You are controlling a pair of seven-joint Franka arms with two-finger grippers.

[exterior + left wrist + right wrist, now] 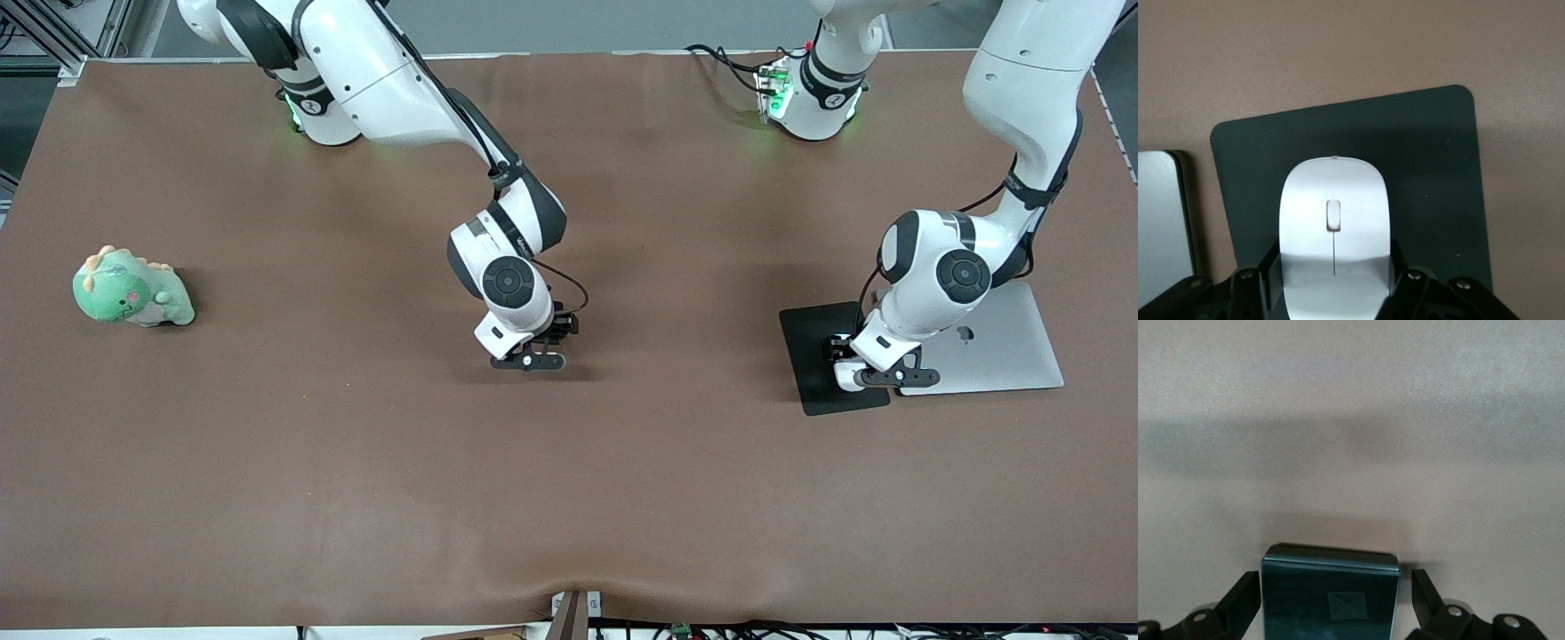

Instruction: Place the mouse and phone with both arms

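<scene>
The left tool [876,375] is down over the black pad [813,356] at the left arm's end of the surface [356,462]. In the left wrist view its fingers [1405,283] press against both flanks of the mouse [1335,233], so it is clenched on the mouse. The mouse is a glossy white oval with a small scroll wheel and a thin centre line; its long axis runs straight out from the tool. It sits over the middle of the pad, though whether it rests on the pad or is just above it cannot be told. The pad is matte and dark with rounded corners. Just beside it lies a closed silver laptop [996,347], smooth metal, its edge close to the pad's.

The right tool [531,360] is low over bare surface near the middle of the table. In the right wrist view the phone [1330,593], a glossy black slab with a faint square mark, lies between the fingers [1238,600]. A gap shows on each side, so this tool is open around the phone and not gripping it. The phone's long axis points away from the tool and it appears to lie on the surface.

The surface is a brown, finely grained mat. A green plush dinosaur [132,289] sits well apart, toward the right arm's end.

Judgement: the mouse seems at or near its place; the left tool's letting go and the right tool's picking up of the phone are the steps outstanding.
</scene>
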